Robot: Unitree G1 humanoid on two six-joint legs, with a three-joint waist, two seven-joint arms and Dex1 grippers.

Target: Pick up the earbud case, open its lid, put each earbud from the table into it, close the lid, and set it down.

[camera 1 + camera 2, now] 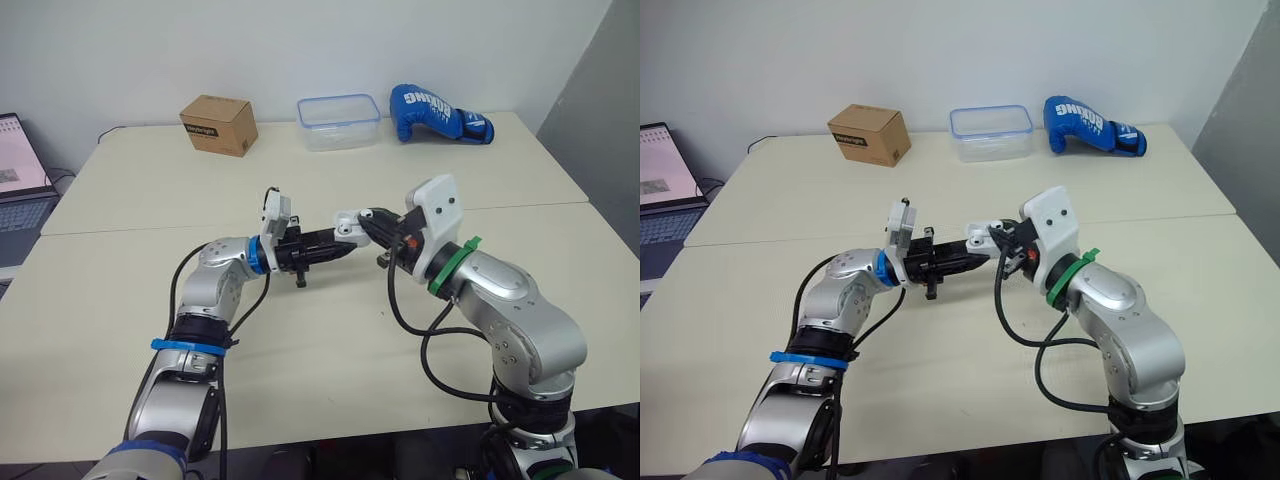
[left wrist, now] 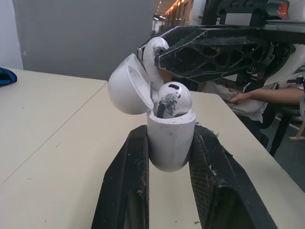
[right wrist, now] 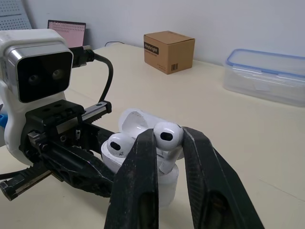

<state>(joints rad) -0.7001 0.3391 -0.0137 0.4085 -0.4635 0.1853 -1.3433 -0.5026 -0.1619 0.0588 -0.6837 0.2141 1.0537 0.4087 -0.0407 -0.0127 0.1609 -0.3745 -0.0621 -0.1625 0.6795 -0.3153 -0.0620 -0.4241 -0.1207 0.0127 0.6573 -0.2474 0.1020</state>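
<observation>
My left gripper (image 2: 170, 136) is shut on the white earbud case (image 2: 169, 143) and holds it above the table with its lid (image 2: 127, 90) swung open. One earbud (image 2: 174, 99) sits in the case. My right gripper (image 3: 169, 143) is shut on the second earbud (image 3: 167, 135) and holds it right over the case's free slot, beside the seated earbud (image 3: 116, 143). In the head views the two grippers meet tip to tip over the table's middle, at the case (image 1: 347, 226).
At the back of the table (image 1: 300, 350) stand a cardboard box (image 1: 218, 124), a clear plastic container (image 1: 338, 121) and a blue boxing glove (image 1: 438, 113). A laptop (image 1: 20, 170) sits off the left edge. A person's arm (image 2: 267, 95) shows far behind.
</observation>
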